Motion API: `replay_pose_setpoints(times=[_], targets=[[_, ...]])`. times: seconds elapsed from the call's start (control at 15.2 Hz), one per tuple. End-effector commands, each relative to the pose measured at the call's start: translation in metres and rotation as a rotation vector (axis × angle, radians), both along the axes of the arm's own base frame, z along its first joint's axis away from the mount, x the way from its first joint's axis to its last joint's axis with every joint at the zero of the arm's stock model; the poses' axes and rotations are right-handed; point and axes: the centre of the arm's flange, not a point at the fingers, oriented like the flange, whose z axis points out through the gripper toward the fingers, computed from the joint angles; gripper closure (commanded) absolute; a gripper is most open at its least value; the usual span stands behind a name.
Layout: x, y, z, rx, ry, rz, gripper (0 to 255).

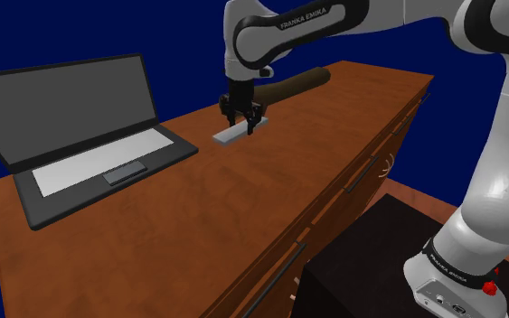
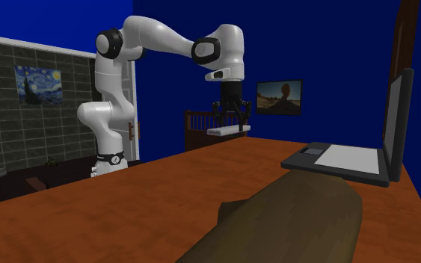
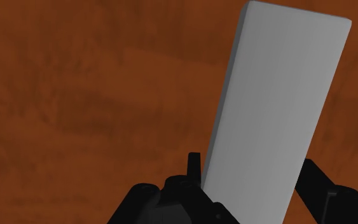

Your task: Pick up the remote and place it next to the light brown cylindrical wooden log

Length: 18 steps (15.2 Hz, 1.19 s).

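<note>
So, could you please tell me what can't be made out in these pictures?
Shoulder view: the gripper hides one end of the log.
Second exterior view: the bottom edge cuts off the log; the laptop's screen is edge-on.
Wrist view: the picture's edge cuts off the remote's gripped end.

Remote (image 3: 276,108): one, a plain grey slab.
Log (image 1: 293,84): one.
Laptop (image 1: 80,135): one.
Table (image 1: 243,208): one, and everything I count sits over it.
Handles (image 1: 361,173): two dark bars on the table's front that I can count for certain.
Arm (image 1: 496,163): one, mine.
Claw (image 2: 229,123): one, also mine.
Fingers (image 3: 317,181): two on my claw.
Stand (image 1: 370,262): one box under me.
Wall pictures: two whole ones, a starry painting (image 2: 37,84) and a framed picture (image 2: 279,96), plus a sliver of a third at the edge.
</note>
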Motion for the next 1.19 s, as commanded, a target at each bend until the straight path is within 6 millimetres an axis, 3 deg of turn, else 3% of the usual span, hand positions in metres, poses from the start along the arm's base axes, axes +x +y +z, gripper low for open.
replay_pose_setpoints(times=[0.0, 0.53, 1.12], targets=[[0.0, -0.001, 0.011, 0.0, 0.0, 0.0, 255], [0.0, -0.001, 0.049, 0.0, 0.0, 0.0, 255], [0.045, -0.111, 0.05, 0.0, 0.0, 0.0, 255]])
